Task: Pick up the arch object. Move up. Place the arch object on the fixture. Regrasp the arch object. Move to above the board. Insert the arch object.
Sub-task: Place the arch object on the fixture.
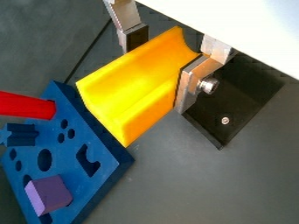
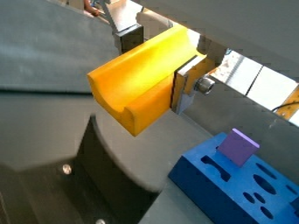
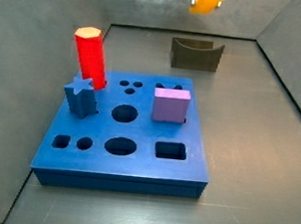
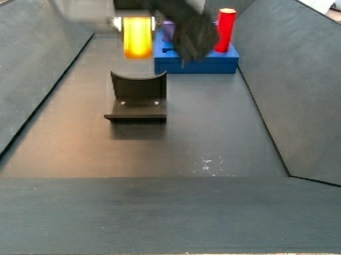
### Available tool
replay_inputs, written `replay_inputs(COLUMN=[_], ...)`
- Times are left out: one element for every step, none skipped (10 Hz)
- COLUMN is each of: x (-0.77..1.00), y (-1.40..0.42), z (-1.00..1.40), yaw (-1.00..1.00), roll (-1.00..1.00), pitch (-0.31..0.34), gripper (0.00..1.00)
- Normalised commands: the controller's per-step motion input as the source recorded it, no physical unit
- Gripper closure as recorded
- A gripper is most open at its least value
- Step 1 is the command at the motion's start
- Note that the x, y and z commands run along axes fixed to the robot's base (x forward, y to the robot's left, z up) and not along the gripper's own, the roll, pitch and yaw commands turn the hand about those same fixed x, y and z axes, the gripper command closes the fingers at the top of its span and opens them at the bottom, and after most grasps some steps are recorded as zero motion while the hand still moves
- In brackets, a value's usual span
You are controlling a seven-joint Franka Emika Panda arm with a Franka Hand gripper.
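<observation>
My gripper (image 1: 163, 57) is shut on the yellow-orange arch object (image 1: 135, 83), which fills the space between the two silver fingers in both wrist views (image 2: 138, 79). In both side views the arch object (image 3: 207, 0) (image 4: 138, 37) hangs high in the air, above the dark fixture (image 3: 196, 52) (image 4: 136, 97) with the U-shaped notch. The fixture's base plate also shows in a wrist view (image 1: 239, 101). The blue board (image 3: 125, 132) lies in front of the fixture, with open round and square holes in its top.
A red cylinder (image 3: 89, 56), a blue star piece (image 3: 80, 94) and a purple cube (image 3: 171, 104) stand in the board. Grey walls slope up around the dark floor (image 4: 173, 159) on all sides.
</observation>
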Motion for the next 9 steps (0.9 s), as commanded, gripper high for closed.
replay_inputs(x=[0.15,0.16,0.17,0.18,0.17,0.14,0.11,0.10,0.00], y=[0.14,0.14,0.14,0.14,0.12,0.11,0.08,0.06,0.00], z=[-1.00,-1.00,-1.00,-1.00,-0.92,-0.77,-0.48,-0.29,0.00], yaw=[-0.22,-0.26,-0.27,-0.26,-0.24,-0.22,-0.17,-0.14,0.00], roll=[-0.84,-0.62,-0.45,-0.26,-0.20,-0.18,-0.15,-0.14,0.00], pitch=[0.280,0.191,0.125,0.053,0.002,-0.020,-0.056,-0.077,0.000], gripper=[1.00,1.00,1.00,1.00,1.00,1.00,1.00,1.00,0.00])
